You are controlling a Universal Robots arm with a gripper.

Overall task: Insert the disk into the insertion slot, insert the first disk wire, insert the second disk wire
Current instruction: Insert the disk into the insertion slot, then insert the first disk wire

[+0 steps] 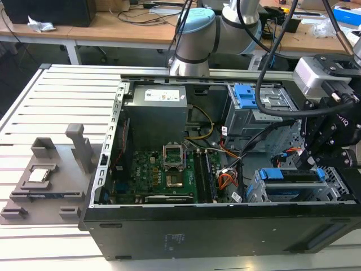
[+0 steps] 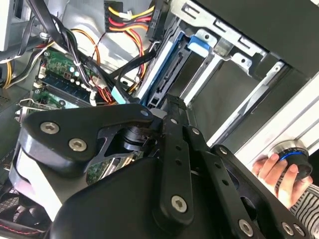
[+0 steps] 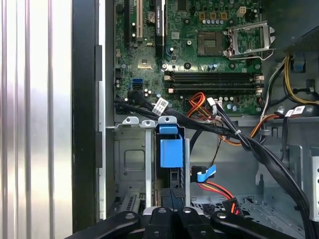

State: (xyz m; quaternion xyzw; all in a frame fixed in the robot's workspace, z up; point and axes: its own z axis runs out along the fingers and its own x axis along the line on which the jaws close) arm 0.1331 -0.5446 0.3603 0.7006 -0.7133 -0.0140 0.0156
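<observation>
While the disk [image 3: 171,149] sits on edge in the slot [image 3: 130,164], your gripper [image 3: 171,199] hangs right above it; the disk is not clamped in it.

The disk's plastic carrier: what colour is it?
Bright blue; the disk's carrier shows best in the first wrist view.

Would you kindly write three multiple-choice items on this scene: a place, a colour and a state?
1. The gripper is at: A the grey holder on the table; B the low drive cage; C the power supply.
2. The disk's frame is: A blue; B red; C green.
3. The computer case is: A shut; B wrapped; C open.
Answers: B, it hangs at the cage on the exterior view's right; A, blue plastic shows in the first wrist view; C, the motherboard lies bare.
</observation>
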